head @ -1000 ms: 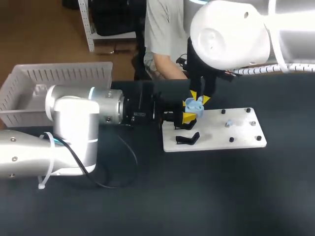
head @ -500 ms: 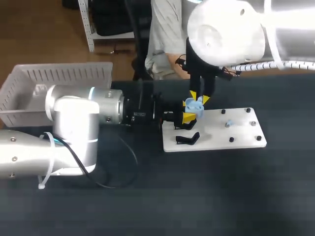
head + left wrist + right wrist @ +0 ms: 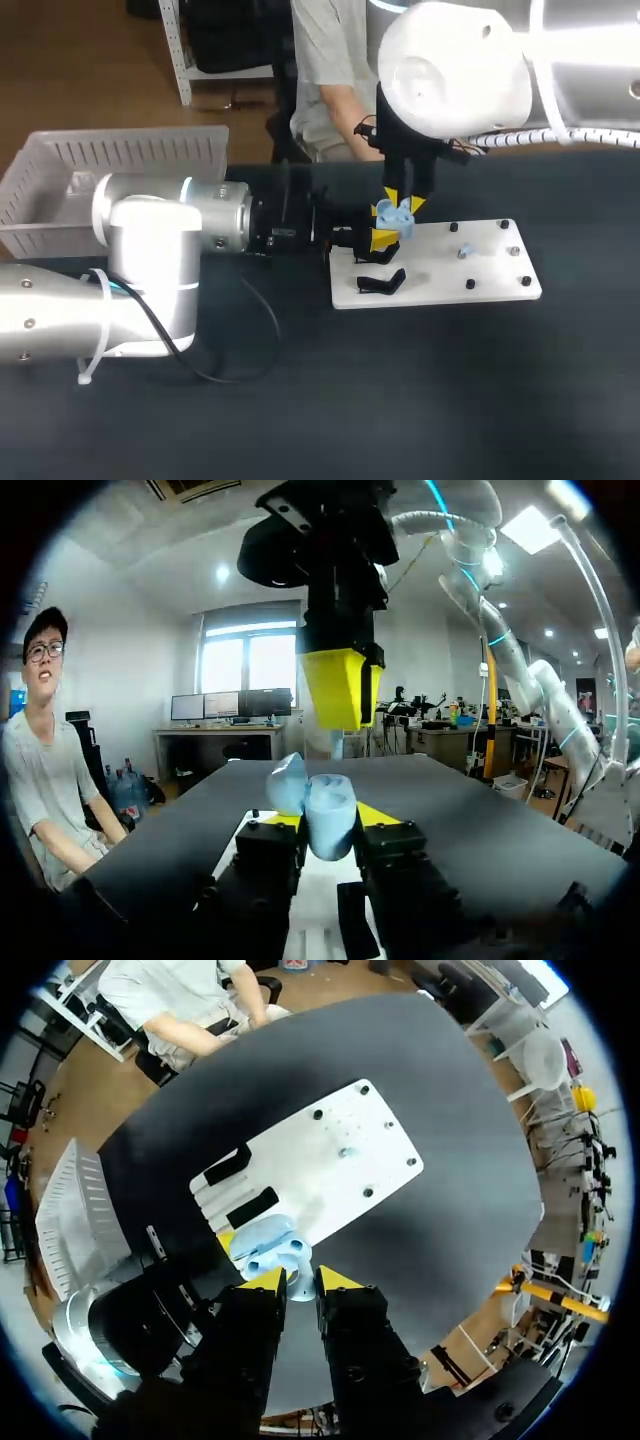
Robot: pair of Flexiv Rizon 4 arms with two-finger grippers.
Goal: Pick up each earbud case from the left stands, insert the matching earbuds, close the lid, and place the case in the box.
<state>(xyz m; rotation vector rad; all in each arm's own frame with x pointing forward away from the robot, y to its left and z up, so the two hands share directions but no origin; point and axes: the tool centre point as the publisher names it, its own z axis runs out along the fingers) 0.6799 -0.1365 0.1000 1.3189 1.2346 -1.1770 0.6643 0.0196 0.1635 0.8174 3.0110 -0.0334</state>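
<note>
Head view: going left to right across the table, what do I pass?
grey box → left arm's black wrist → blue earbud case → loose earbud on the white board → rightmost black peg

Earbud case (image 3: 322, 818) – smooth pale-blue plastic; base plate (image 3: 440, 278) matt white; table (image 3: 420, 400) matt black; bin (image 3: 130, 152) – grey plastic.
</note>
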